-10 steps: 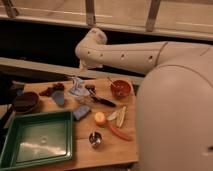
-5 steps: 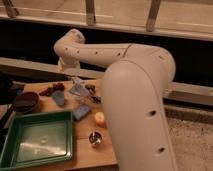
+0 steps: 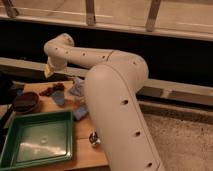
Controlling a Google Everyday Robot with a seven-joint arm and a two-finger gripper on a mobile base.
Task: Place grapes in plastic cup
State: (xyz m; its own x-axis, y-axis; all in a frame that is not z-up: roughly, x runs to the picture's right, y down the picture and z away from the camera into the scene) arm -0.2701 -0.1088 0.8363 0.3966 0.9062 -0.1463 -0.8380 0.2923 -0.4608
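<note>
The grapes (image 3: pixel 52 90), a small dark reddish bunch, lie on the wooden table (image 3: pixel 85 152) at its back left. The light-blue plastic cup (image 3: pixel 59 98) stands just to their right and in front of them. My gripper (image 3: pixel 49 70) is at the end of the white arm (image 3: pixel 110 85), which reaches in from the right and bends down to the left. It hangs a little above and behind the grapes. Nothing shows in its grasp.
A dark brown bowl (image 3: pixel 25 101) sits at the left edge. A green tray (image 3: pixel 37 137) fills the front left. A flat blue block (image 3: pixel 80 113) and a steel cup (image 3: pixel 94 140) lie beside the arm. A grey-blue object (image 3: pixel 76 89) sits behind the block. The arm hides the table's right part.
The arm has swung further left and farther from the camera, now covering the right side of the table. The gripper end has moved left, to above the grapes.
</note>
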